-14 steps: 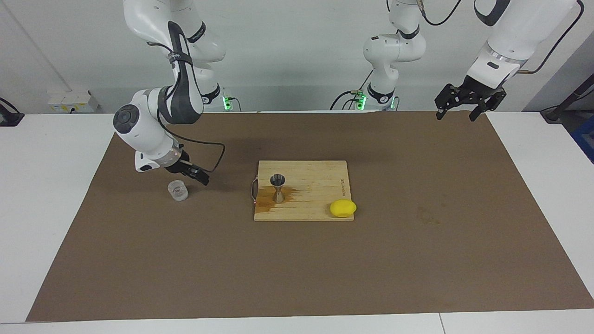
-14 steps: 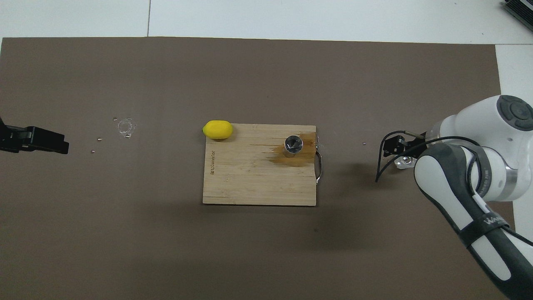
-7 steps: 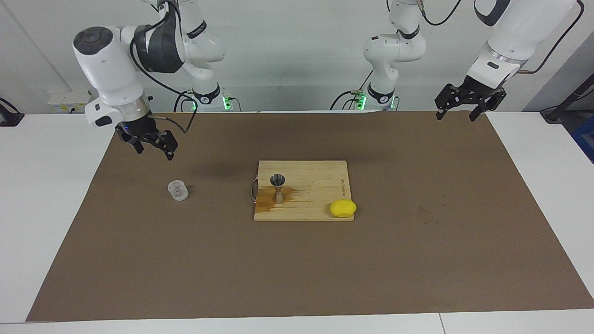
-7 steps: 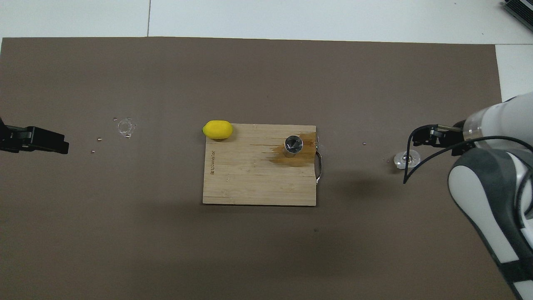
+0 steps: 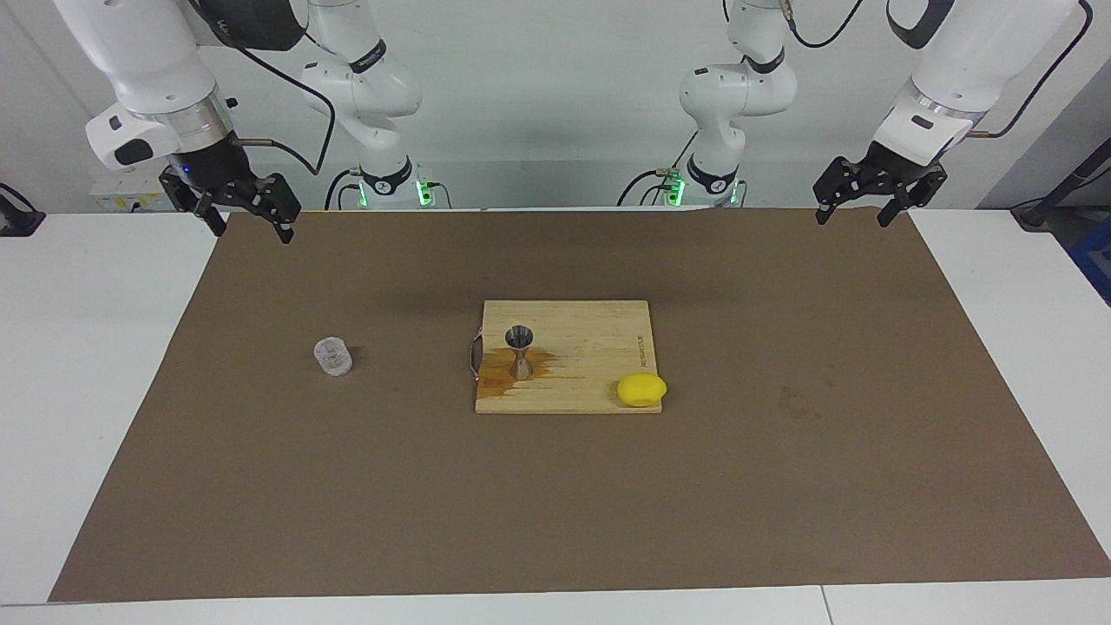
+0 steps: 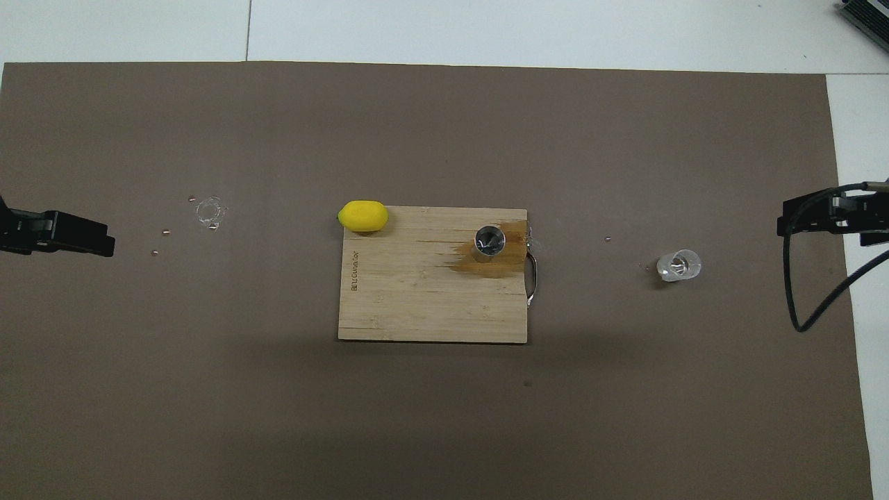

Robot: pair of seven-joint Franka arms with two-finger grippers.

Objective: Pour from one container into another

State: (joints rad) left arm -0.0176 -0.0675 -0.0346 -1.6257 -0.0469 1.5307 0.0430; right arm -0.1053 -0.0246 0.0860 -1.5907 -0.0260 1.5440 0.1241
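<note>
The clear textured glass tumbler (image 5: 332, 357) stands upright on the brown mat toward the right arm's end; it also shows in the overhead view (image 6: 678, 265). The metal jigger (image 5: 520, 351) stands upright on the wooden board (image 5: 599, 338), in a brown wet stain, and shows from above in the overhead view (image 6: 488, 243). My right gripper (image 5: 249, 223) is open and empty, raised over the middle of the mat's side edge at the right arm's end, well clear of the tumbler; its tip shows in the overhead view (image 6: 792, 223). My left gripper (image 5: 852, 213) waits open and empty, raised over the middle of the mat's side edge at the left arm's end.
A yellow lemon (image 5: 641, 390) lies at the board's corner farthest from the robots, toward the left arm's end. A metal handle (image 5: 474, 354) sticks out of the board toward the tumbler. A wet ring and droplets (image 6: 210, 210) mark the mat toward the left arm's end.
My right gripper has left the tumbler's side, risen and moved a little outward to the mat's side edge. The tumbler stays standing on the mat. The left arm has not moved.
</note>
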